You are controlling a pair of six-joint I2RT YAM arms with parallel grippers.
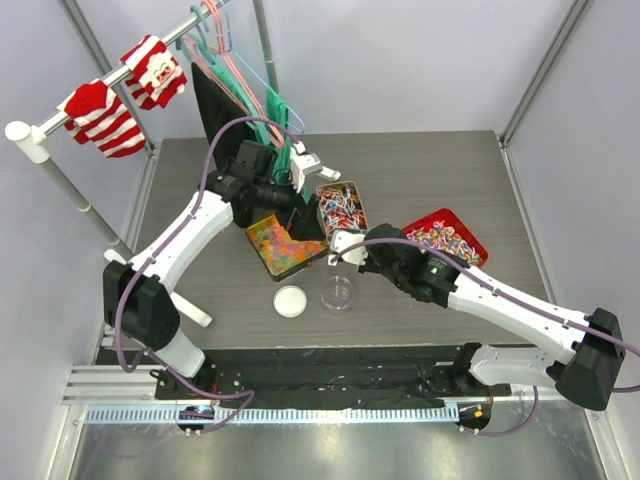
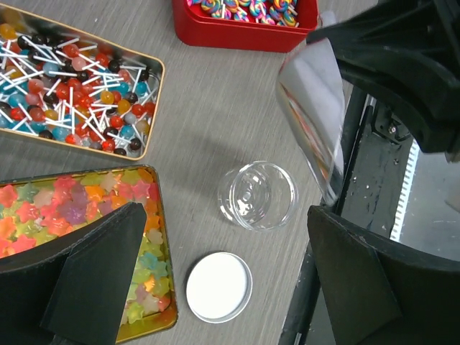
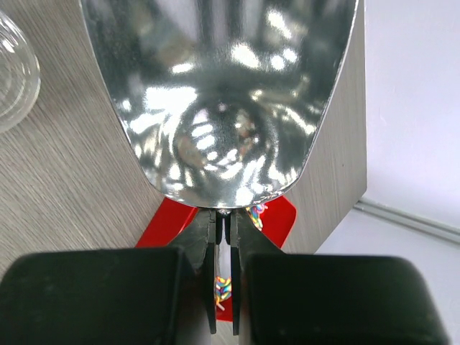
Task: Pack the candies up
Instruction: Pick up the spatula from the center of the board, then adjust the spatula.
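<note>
The candies lie in three containers: star gummies in a yellow tin [image 1: 280,245] [image 2: 79,237], lollipops in a second tin [image 1: 340,207] [image 2: 79,86], and striped-wrapped pieces in a red tray [image 1: 445,235] [image 2: 244,18] [image 3: 282,215]. My left gripper [image 1: 300,222] [image 2: 223,280] is open and empty, above the gummy tin's edge and a white lid [image 1: 290,301] [image 2: 219,286]. My right gripper [image 1: 350,250] [image 3: 224,223] is shut on the handle of an empty silver scoop [image 1: 343,240] [image 2: 313,115] [image 3: 223,93], held above the table between the red tray and an empty clear jar [image 1: 337,293] [image 2: 257,195] [image 3: 14,79].
A rack [image 1: 60,180] with hangers and red-and-white striped socks [image 1: 100,118] stands at the back left, close behind my left arm. The table's front edge [image 1: 330,345] runs just below the jar and lid.
</note>
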